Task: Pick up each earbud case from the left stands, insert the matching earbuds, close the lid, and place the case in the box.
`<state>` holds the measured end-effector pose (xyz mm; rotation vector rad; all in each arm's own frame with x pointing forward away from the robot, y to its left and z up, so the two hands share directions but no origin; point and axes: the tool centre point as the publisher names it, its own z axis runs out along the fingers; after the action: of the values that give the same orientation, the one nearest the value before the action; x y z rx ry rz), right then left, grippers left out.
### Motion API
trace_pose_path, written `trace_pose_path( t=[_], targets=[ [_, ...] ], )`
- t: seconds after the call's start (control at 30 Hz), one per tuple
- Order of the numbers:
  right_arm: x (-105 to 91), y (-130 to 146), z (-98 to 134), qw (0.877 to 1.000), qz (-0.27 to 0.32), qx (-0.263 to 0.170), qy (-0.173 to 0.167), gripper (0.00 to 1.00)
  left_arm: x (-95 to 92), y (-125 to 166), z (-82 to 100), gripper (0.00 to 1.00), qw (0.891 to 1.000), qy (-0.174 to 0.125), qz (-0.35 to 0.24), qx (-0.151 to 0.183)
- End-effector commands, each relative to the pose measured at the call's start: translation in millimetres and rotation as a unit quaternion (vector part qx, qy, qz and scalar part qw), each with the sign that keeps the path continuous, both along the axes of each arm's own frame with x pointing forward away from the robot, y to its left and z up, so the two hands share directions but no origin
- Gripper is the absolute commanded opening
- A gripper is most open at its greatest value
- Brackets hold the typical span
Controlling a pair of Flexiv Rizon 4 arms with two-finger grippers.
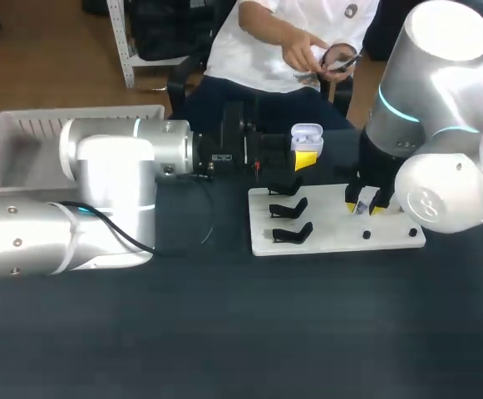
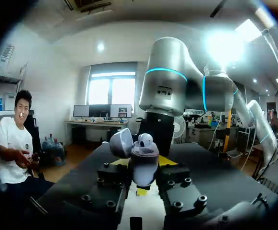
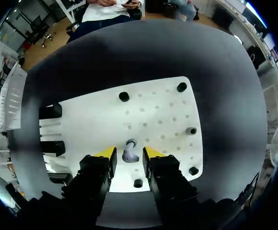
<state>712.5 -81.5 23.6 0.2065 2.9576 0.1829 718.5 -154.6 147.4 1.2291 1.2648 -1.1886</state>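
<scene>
Left gripper [image 2: 144, 166] grips the open case [image 1: 307, 137], right gripper [image 3: 129, 155] sits ajar round the earbud [image 3: 129, 152]; it's likely light and slick, so pinch its body gently.

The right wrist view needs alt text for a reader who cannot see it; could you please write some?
The right claw hangs open over a white board, its yellow tips either side of a small grey earbud standing on it. The board carries black pegs, and black stands line one edge.
</scene>
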Motion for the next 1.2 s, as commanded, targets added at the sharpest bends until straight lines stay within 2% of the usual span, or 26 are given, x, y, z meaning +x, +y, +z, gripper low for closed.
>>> trace_pose_path(
  t=[0.03, 0.2, 0.33, 0.47, 0.53, 0.63, 0.83, 1.0, 1.13, 1.2],
  targets=[
    [-1.3, 0, -1, 1.000, -0.003, -0.001, -0.002, 0.34, 1.6, -1, 0.2, 0.00, 1.000, 0.001, -0.001, 0.001],
    [-1.8, 0, -4, 1.000, -0.004, -0.001, 0.001, 0.29, 1.6, -1, 0.2, 0.00, 1.000, 0.001, -0.001, 0.001],
    [-1.6, 0, -4, 1.000, -0.003, -0.003, 0.002, 0.31, 1.6, -1, 0.2, 0.00, 1.000, 0.001, -0.001, 0.001],
    [-1.2, 0, -4, 1.000, -0.003, -0.005, 0.002, 0.26, 1.6, -1, 0.2, 0.00, 1.000, 0.001, -0.001, 0.001],
    [-0.7, 0, -4, 1.000, -0.003, -0.005, 0.002, 0.21, 1.6, -1, 0.2, 0.00, 1.000, 0.001, -0.001, 0.001],
    [0.3, 0, -4, 1.000, -0.004, -0.006, 0.000, 0.00, 1.6, -1, 0.2, 0.00, 1.000, 0.001, -0.001, 0.001],
    [-0.1, 1, -4, 1.000, -0.006, -0.007, 0.002, 0.00, 1.6, -1, 0.2, 0.00, 1.000, 0.001, -0.001, 0.001],
    [-7.1, -1, 14, 1.000, -0.011, -0.005, 0.004, 0.00, 1.6, -1, 0.2, 0.00, 1.000, 0.001, -0.001, 0.001],
    [-18.5, -2, 40, 1.000, 0.008, 0.002, 0.013, 0.00, 1.6, -1, 0.2, 0.00, 1.000, 0.001, -0.001, 0.001],
    [-24.7, -2, 55, 1.000, 0.024, 0.007, 0.008, 0.00, 1.6, -1, 0.2, 0.00, 1.000, 0.001, -0.001, 0.001]
  ],
)
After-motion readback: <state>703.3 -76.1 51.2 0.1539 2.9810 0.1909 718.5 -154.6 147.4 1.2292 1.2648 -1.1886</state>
